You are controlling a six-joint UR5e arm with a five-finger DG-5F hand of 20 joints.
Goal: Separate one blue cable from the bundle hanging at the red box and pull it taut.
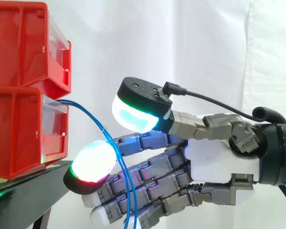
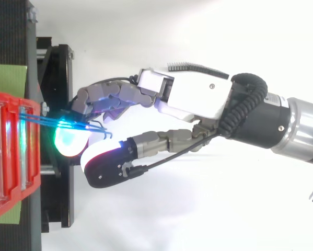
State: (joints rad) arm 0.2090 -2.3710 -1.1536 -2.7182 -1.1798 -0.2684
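Where the bundle of blue cables point(image 2: 44, 120) leaves the front edge of the lower red bin point(image 1: 18, 133) and drops past the edge of the black stand point(image 1: 42, 183), it is crossed by the hand point(image 1: 219, 160). The fingers point(image 1: 92, 164) are stretched out, the thumb point(image 1: 135, 112) is held apart above, and nothing is seen clamped. Separation is judged not yet done. One strand should be teased off by a fingertip, pinched against the thumb, then drawn slowly away from the bin so neighbours are not dragged.

Red bins point(image 1: 18, 47), blue cables point(image 2: 46, 121), black stand point(image 1: 33, 186), grey fingers point(image 1: 152, 176), white curtain point(image 1: 205, 47)
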